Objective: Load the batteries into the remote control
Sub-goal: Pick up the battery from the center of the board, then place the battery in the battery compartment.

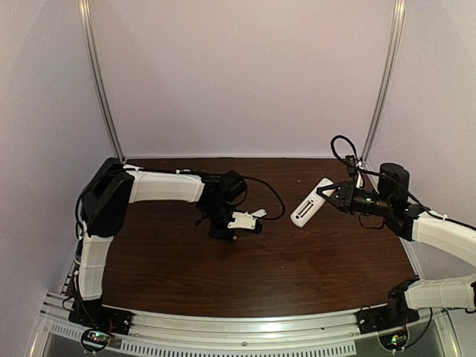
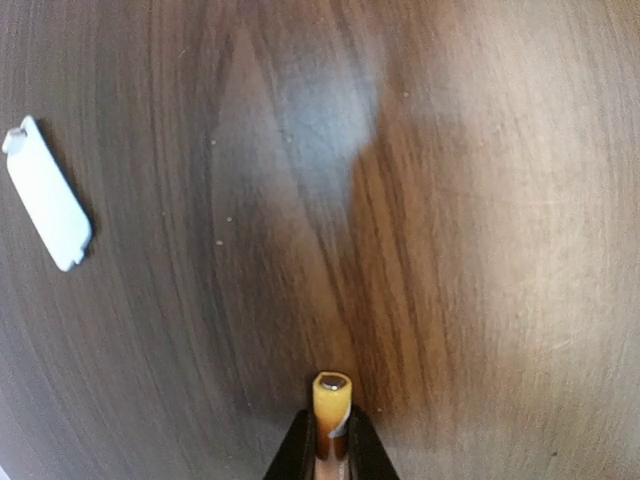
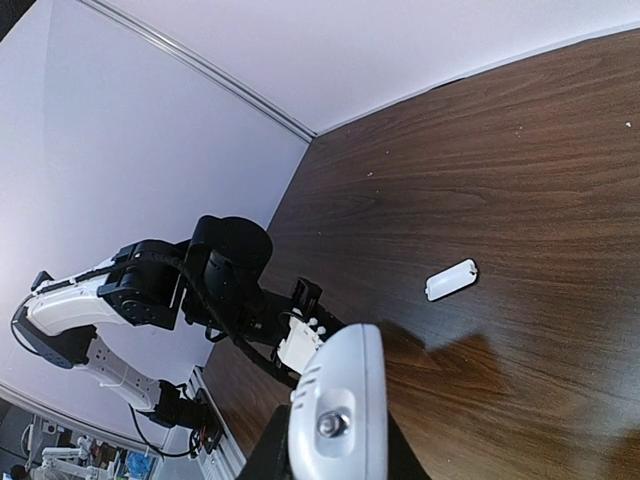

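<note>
Clamped in the left fingers (image 2: 296, 455), bottom centre of frame: one battery (image 2: 331, 398), likely light, rigid, slick-walled; grip mid-barrel. Pinched by one end in the right fingers (image 3: 270, 460), lower centre, clear of the table (image 3: 520, 180): remote control (image 3: 340, 400), probably stiff light plastic.

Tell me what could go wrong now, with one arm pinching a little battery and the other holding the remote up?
The battery sticks out of the left gripper, so it might slip. The right gripper holds the remote control aloft by one end; pressing a battery in could twist it loose. The cover lies on the table, where it might get knocked.
</note>
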Robot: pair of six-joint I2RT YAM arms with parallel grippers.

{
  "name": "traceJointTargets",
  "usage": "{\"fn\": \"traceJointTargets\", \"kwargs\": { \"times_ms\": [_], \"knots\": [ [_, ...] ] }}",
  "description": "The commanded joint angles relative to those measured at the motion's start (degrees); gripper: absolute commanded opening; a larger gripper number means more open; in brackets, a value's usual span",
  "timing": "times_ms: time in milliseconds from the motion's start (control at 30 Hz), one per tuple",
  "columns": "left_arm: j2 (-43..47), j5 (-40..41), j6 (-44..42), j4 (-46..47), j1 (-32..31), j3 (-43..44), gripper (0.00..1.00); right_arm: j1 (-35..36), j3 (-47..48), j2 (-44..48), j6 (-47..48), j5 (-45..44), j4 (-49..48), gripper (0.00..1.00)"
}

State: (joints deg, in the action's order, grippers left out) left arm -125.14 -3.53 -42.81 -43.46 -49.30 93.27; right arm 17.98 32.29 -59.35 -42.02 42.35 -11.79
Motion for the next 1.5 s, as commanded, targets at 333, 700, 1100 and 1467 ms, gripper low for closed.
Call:
{"fn": "traceJointTargets", "kwargs": {
  "times_ms": [333,700,1100,1467],
  "knots": [
    [-1.7,-1.4,29.8,-12.0,-1.6,-6.5,0.07,-0.5,-2.9,1.8,-2.0,1.3,-3.7,0.0],
    [0.2,-2.1,36.4,-9.2,-2.7,-12.7,0.27,-0.4,-3.0,0.7,-2.3,2.8,-3.9,0.0],
    [9.5,-4.7,38.9,-1.8,-2.6,-13.1,0.0,-0.5,-3.9,-1.5,-4.6,4.9,-5.4,0.0],
    [33.9,-17.1,58.5,21.7,-2.7,-23.1,0.0,5.5,-4.3,-6.0,-9.5,3.3,-11.4,0.0]
  ]
}}
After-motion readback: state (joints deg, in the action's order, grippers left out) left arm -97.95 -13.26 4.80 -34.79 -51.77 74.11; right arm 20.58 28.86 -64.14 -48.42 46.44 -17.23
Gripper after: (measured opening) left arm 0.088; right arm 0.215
